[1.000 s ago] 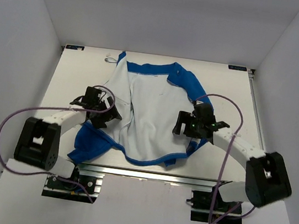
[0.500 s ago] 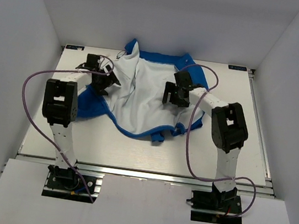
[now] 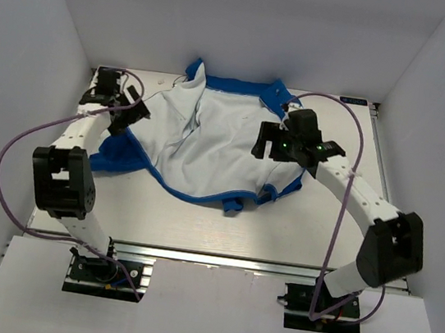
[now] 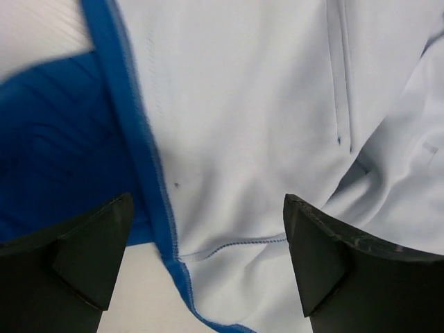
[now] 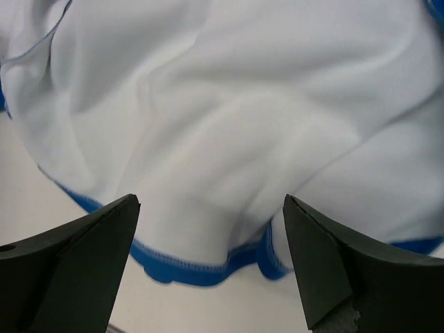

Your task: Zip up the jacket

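The jacket (image 3: 208, 148) lies spread open on the table with its white lining up and bright blue edges showing round it. My left gripper (image 3: 133, 112) hovers open over its left edge; the left wrist view shows the gripper (image 4: 208, 208) above the blue hem (image 4: 149, 173) and white lining (image 4: 243, 104), holding nothing. My right gripper (image 3: 264, 146) is open over the jacket's right side. In the right wrist view that gripper (image 5: 208, 205) hangs above the lining (image 5: 222, 104) and its blue bottom hem (image 5: 187, 267), with nothing between the fingers. No zipper can be made out.
White walls close in the table (image 3: 347, 225) on three sides. A metal rail (image 3: 218, 259) runs along the near edge. Purple cables (image 3: 8, 161) loop out from both arms. A blue sleeve (image 3: 120, 156) lies at the jacket's lower left.
The jacket has gone from the near edge toward the far wall and now lies still. The left gripper has swung to the far left; the right gripper has moved toward the far wall.
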`<state>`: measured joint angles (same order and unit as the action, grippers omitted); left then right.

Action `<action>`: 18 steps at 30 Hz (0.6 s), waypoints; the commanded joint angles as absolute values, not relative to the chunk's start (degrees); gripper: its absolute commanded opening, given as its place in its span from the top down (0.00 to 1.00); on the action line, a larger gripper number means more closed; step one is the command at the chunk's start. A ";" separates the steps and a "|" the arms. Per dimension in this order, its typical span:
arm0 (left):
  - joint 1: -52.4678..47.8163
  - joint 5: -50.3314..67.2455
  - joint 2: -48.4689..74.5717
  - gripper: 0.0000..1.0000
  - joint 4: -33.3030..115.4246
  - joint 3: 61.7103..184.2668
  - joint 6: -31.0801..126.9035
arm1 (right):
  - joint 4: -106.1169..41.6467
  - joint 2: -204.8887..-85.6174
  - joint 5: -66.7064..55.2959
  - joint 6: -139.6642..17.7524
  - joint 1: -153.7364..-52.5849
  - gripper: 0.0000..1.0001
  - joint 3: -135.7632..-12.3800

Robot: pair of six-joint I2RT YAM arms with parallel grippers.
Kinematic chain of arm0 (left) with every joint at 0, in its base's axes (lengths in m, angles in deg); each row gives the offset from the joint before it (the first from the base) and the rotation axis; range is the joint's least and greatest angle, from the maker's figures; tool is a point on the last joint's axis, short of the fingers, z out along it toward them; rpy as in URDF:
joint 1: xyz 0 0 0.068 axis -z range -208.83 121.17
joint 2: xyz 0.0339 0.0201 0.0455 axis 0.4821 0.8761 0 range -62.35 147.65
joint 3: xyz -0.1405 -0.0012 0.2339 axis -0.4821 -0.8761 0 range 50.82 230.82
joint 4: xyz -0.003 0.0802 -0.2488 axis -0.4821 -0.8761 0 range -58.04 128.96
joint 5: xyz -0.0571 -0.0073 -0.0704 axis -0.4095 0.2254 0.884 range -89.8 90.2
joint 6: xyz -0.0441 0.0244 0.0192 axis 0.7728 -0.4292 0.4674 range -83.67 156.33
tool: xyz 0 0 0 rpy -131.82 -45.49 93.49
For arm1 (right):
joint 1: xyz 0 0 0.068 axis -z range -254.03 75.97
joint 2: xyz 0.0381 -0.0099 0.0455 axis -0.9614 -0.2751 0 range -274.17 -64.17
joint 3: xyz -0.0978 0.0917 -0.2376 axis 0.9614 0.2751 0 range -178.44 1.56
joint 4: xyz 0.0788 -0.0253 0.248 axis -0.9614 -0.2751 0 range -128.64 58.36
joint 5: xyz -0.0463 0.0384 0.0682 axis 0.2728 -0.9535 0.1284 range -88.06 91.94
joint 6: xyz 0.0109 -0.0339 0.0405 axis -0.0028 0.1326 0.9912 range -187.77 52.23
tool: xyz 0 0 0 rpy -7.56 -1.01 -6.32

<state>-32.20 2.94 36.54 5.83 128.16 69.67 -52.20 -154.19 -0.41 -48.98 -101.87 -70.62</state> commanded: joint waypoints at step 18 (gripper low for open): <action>-45.00 6.96 67.28 0.02 4.77 159.09 52.16 | -59.59 -150.30 10.90 -50.72 -89.24 0.11 -64.79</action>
<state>-45.19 3.90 67.84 5.92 155.53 56.76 -59.06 -149.03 9.77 -49.47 -90.31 -61.70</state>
